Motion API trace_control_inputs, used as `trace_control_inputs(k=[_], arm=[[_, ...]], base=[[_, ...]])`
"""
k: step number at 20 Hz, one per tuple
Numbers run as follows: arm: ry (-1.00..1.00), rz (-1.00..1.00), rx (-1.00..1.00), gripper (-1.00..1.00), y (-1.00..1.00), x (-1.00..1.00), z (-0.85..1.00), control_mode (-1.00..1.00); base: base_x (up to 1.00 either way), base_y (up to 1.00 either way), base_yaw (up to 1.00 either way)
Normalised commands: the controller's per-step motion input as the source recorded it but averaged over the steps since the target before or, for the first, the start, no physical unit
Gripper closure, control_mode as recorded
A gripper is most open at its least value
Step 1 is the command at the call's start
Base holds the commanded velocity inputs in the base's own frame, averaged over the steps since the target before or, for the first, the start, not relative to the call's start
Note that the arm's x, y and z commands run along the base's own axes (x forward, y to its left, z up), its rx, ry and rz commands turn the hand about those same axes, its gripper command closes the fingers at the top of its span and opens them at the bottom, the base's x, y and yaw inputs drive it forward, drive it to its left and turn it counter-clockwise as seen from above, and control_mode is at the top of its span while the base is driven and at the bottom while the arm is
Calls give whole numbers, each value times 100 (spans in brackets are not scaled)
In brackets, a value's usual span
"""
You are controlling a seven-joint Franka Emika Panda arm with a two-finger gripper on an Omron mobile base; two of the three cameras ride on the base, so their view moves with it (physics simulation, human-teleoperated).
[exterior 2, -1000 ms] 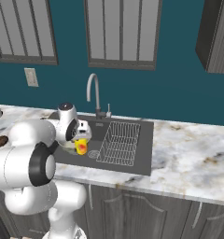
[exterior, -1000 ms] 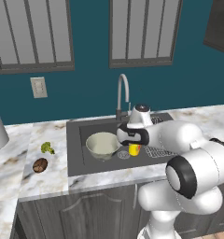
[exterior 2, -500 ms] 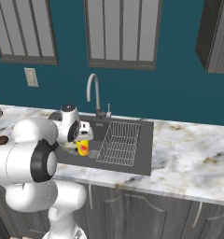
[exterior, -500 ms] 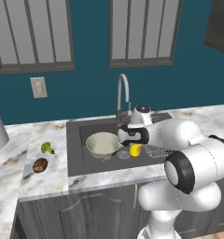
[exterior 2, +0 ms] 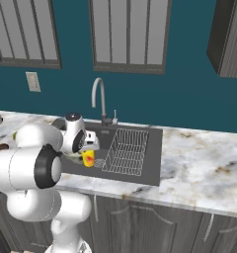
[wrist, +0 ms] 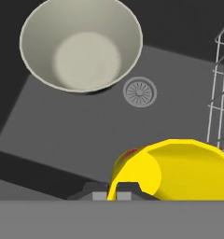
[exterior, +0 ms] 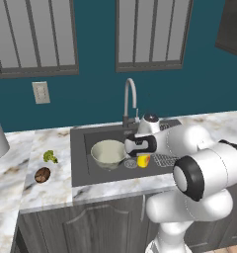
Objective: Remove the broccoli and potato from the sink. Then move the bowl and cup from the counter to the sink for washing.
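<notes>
You are on the last step: the gripper (wrist: 113, 193), jaws clamped on the cup (wrist: 174, 168), holds it over the sink (exterior: 86, 170) floor beside the drain (wrist: 140, 92). The bowl (exterior: 108, 153) is already in the basin; the broccoli (exterior: 50, 156) and potato (exterior: 42, 174) lie on the counter (exterior: 46, 192). Next, lower the cup and release it.

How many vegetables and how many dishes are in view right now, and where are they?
Vegetables: 2, broccoli and potato, both on the counter.
Dishes: 2, bowl in the sink, cup held by the gripper over it.
Total: 4
</notes>
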Motion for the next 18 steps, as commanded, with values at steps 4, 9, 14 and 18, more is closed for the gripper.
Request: trace_control_inputs(k=[4,9,14,18], arm=[[0,0,0,100,-2,5,-13,-100],[0,0,1,100,-1,4,-12,-100],[0,0,0,100,0,7,-10,-100],[0,0,0,100,0,8,-10,-100]], base=[[0,0,0],[0,0,0],[0,0,0],[0,0,0]])
